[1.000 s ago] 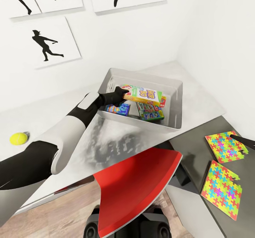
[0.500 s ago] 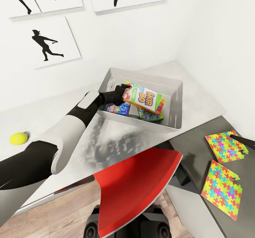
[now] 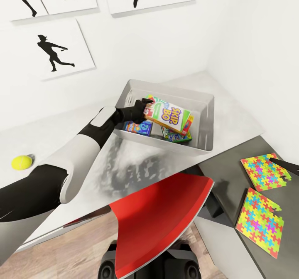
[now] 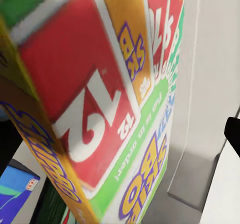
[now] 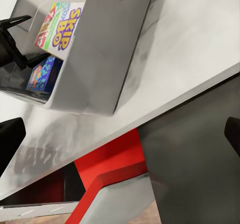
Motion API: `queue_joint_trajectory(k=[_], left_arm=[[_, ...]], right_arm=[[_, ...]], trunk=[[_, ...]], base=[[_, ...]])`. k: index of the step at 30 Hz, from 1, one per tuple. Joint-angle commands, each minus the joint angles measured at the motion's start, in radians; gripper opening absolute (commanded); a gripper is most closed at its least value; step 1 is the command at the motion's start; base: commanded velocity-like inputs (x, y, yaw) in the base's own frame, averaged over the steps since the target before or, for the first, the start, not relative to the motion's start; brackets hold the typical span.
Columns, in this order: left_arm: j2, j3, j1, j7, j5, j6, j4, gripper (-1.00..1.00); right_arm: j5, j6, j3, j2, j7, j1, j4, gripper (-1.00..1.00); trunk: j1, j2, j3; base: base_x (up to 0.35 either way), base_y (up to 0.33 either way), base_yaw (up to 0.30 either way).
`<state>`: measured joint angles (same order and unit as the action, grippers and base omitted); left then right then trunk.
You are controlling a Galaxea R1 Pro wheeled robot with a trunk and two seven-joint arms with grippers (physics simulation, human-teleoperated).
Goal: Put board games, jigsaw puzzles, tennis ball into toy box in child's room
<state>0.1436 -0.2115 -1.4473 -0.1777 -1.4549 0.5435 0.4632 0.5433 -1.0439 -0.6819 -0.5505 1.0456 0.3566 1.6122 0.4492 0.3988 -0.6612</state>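
Observation:
In the head view the grey toy box (image 3: 207, 121) stands on the white table (image 3: 83, 162). My left gripper (image 3: 144, 107) reaches over its rim, open around the edge of the Skip-Bo board game (image 3: 170, 114), which tilts above a blue game (image 3: 139, 126) and a green game (image 3: 179, 137). Close up, the left wrist view shows the Skip-Bo board game (image 4: 100, 109). The tennis ball (image 3: 21, 162) lies far left. Two jigsaw puzzles (image 3: 263, 171) (image 3: 260, 222) lie on the dark lower table. My right gripper (image 3: 279, 162) hovers open over the nearer-to-wall puzzle.
A red chair (image 3: 158, 216) sits tucked under the table's front edge, between the arms. The dark table (image 3: 224, 175) joins the white one at the right. Walls close in behind and to the right. The right wrist view shows the toy box (image 5: 110, 44) from outside.
The Skip-Bo game has tipped up from lying nearly flat to a steeper tilt, with my left gripper staying about where it was. The right arm has not moved.

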Motion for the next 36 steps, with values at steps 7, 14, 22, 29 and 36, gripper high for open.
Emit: queue_joint_trajectory(k=[7,14,22,29,36], left_arm=[[-0.001,0.001,-0.002,-0.053,-0.029,0.022,-0.018,1.00],[-0.005,0.001,-0.001,-0.090,-0.156,0.084,-0.017,1.00],[-0.005,0.002,0.001,-0.101,-0.226,0.109,0.013,1.00],[-0.005,0.002,0.005,-0.104,-0.263,0.119,0.064,1.00],[-0.008,0.002,0.006,-0.105,-0.295,0.126,0.117,1.00]], right_arm=[[-0.003,-0.003,-0.001,0.000,0.005,0.001,0.000,1.00],[-0.003,-0.003,-0.001,0.000,0.005,0.001,0.000,1.00],[-0.003,-0.003,-0.001,0.001,0.005,0.001,0.000,1.00],[-0.003,-0.003,-0.001,0.003,0.005,0.001,0.000,1.00],[-0.003,-0.003,-0.001,0.006,0.005,0.001,0.000,1.00]], trunk=[[0.001,0.001,-0.001],[0.001,0.001,-0.001],[0.001,0.001,-0.001],[0.001,0.001,-0.001],[0.001,0.001,-0.001]], base=[[0.000,0.000,0.000],[0.000,0.000,0.000],[0.000,0.000,0.000],[0.000,0.000,0.000],[0.000,0.000,0.000]])
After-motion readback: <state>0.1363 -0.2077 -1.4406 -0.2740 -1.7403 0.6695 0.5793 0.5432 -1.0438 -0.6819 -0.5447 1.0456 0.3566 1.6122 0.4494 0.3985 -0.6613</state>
